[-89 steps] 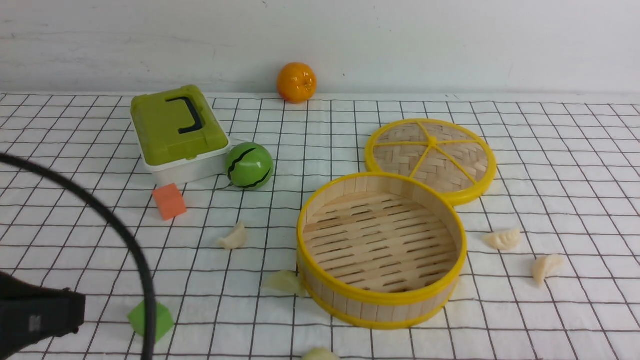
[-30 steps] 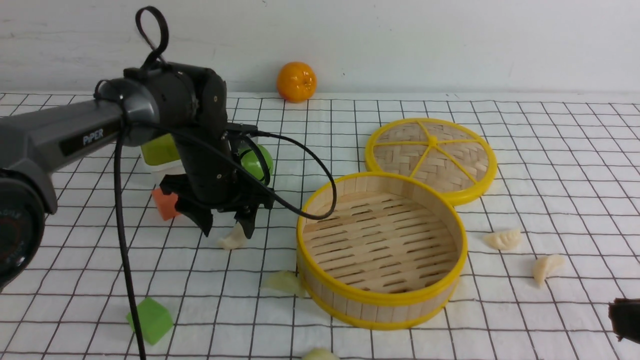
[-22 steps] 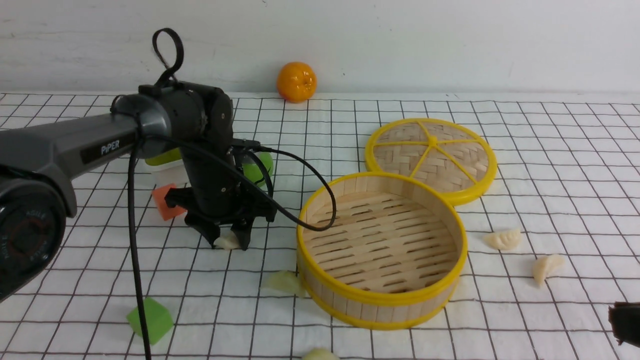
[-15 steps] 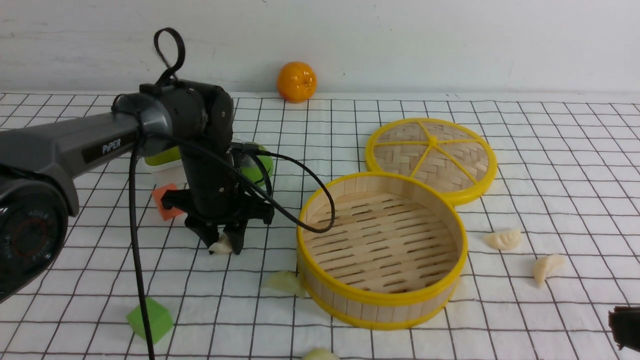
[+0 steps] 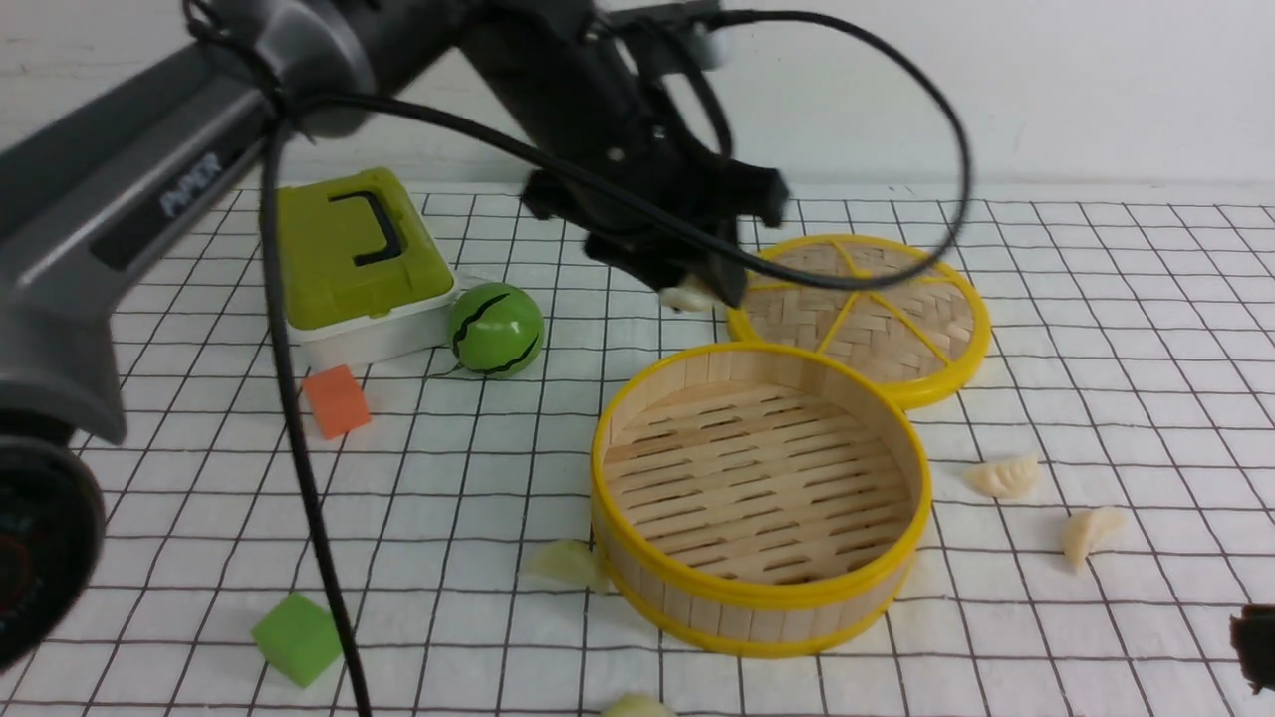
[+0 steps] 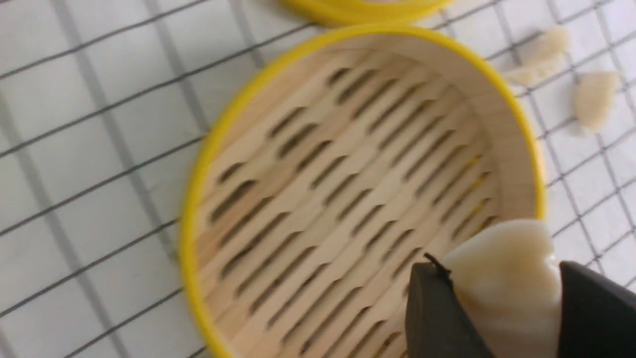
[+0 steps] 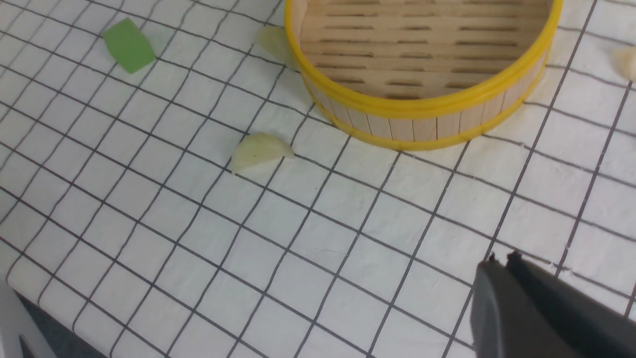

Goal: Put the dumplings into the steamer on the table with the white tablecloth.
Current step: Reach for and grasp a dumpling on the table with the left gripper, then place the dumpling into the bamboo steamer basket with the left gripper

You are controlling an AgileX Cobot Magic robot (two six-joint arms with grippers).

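Note:
My left gripper (image 5: 694,292) is shut on a cream dumpling (image 5: 685,297), held in the air above the far left rim of the steamer (image 5: 762,596). In the left wrist view the held dumpling (image 6: 502,278) sits between the dark fingers (image 6: 437,313) over the steamer's slotted floor (image 6: 323,189), which has nothing on it. Two dumplings (image 5: 1001,476) (image 5: 1088,531) lie on the white tablecloth (image 5: 448,498) right of the steamer. One more (image 5: 568,561) rests against its left front, another (image 5: 637,705) at the front edge. My right gripper (image 7: 502,258) is shut and holds nothing, in the air at the front right (image 5: 1255,647).
The woven lid (image 5: 867,309) lies flat behind the steamer, touching it. A green box (image 5: 349,259), a green ball (image 5: 496,329) and an orange cube (image 5: 337,400) are at the back left, an orange (image 5: 591,162) by the wall, a green cube (image 5: 297,637) front left.
The left gripper closed on the dumpling lying left of the steamer, lifted it off the cloth and carried it up and right to above the steamer's far rim. The right gripper rose a little, shifted and turned.

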